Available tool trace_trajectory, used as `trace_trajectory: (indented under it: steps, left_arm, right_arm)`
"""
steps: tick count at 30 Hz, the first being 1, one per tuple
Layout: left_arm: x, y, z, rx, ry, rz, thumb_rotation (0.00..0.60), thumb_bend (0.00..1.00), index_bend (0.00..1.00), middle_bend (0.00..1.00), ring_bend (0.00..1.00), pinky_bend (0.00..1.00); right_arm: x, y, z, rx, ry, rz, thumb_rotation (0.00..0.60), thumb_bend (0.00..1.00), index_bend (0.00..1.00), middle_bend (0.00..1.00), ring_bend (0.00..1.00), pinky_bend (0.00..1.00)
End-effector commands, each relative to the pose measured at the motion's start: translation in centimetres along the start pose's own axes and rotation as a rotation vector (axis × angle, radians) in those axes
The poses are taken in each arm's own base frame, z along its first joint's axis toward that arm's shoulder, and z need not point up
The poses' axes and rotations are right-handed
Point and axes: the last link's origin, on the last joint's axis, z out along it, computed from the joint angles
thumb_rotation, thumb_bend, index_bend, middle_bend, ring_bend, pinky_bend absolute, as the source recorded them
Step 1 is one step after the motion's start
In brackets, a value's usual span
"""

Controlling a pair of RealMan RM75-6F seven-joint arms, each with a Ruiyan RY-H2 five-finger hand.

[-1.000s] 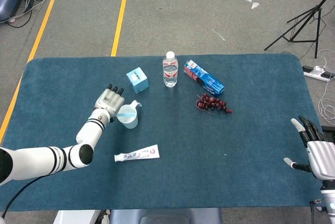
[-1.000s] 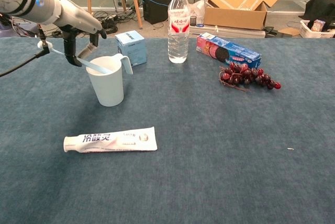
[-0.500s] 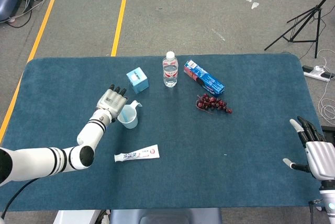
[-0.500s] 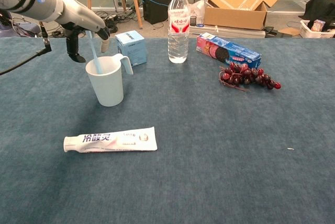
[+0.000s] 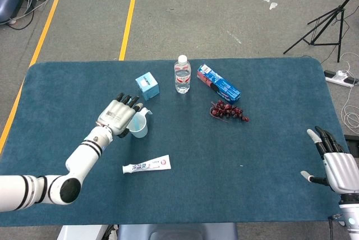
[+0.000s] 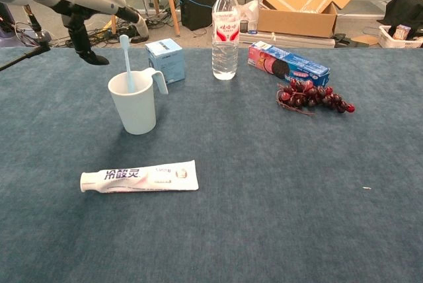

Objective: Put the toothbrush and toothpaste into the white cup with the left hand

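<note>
The white cup point(image 6: 134, 103) stands left of the table's middle, and the pale blue toothbrush point(image 6: 125, 61) stands upright inside it, head up. My left hand point(image 6: 89, 15) hovers just above and behind the cup with its fingers apart, holding nothing. In the head view the left hand point(image 5: 119, 115) partly covers the cup point(image 5: 139, 127). The white toothpaste tube point(image 6: 139, 178) lies flat on the cloth in front of the cup, also seen from above as the tube point(image 5: 146, 165). My right hand point(image 5: 336, 166) rests open at the table's right edge.
Behind the cup stand a small blue box point(image 6: 165, 59) and a water bottle point(image 6: 225, 28). A blue biscuit box point(image 6: 287, 63) and a bunch of dark grapes point(image 6: 314, 96) lie to the right. The blue table cloth point(image 6: 277, 197) spreads toward the front.
The toothbrush swung from slanting across the cup's rim to standing upright inside it. My left hand let go of it and rose away from the cup.
</note>
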Motion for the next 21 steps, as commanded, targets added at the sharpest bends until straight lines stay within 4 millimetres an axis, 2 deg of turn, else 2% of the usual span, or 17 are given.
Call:
trace_trajectory:
  steps: [1,3,7,11,15,18,21]
  left_arm:
    - [-0.3,-0.3,-3.1,-0.024,0.049,-0.057,0.600,0.35,0.00,0.00,0.00,0.00]
    - [-0.9,-0.3,-4.4,-0.040,0.055,-0.082,0.600,0.35,0.00,0.00,0.00,0.00]
    - [-2.2,-0.3,-6.3,-0.056,0.052,-0.122,0.600,0.35,0.10,0.00,0.00,0.00]
    - [-3.8,-0.3,-7.5,-0.066,0.037,-0.179,0.600,0.25,0.23,0.00,0.00,0.00]
    - [-5.4,-0.4,-7.8,-0.060,0.032,-0.253,0.600,0.21,0.31,0.00,0.00,0.00]
    - [-6.7,-0.3,-7.4,-0.069,0.019,-0.317,0.600,0.21,0.41,0.00,0.00,0.00]
    - [-7.9,-0.5,-6.7,-0.068,0.002,-0.352,0.600,0.21,0.45,0.00,0.00,0.00]
  right_arm:
    - [0.0,0.0,0.0,-0.002,0.003,0.000,0.600,0.00,0.01,0.00,0.00,0.26]
    - [0.1,0.1,0.0,-0.004,0.008,0.000,0.600,0.00,0.01,0.00,0.00,0.26]
    - [0.3,0.1,-0.1,-0.007,0.021,0.001,0.600,0.00,0.01,0.00,0.00,0.26]
    - [0.6,0.3,-0.2,-0.014,0.036,0.003,0.600,0.00,0.01,0.00,0.00,0.26]
    - [1.0,0.5,-0.2,-0.023,0.050,0.007,0.600,0.00,0.01,0.00,0.00,0.26]
    - [1.2,0.6,-0.3,-0.028,0.059,0.010,0.600,0.00,0.01,0.00,0.00,0.26]
    - [1.5,0.7,-0.4,-0.032,0.069,0.013,0.600,0.00,0.01,0.00,0.00,0.26]
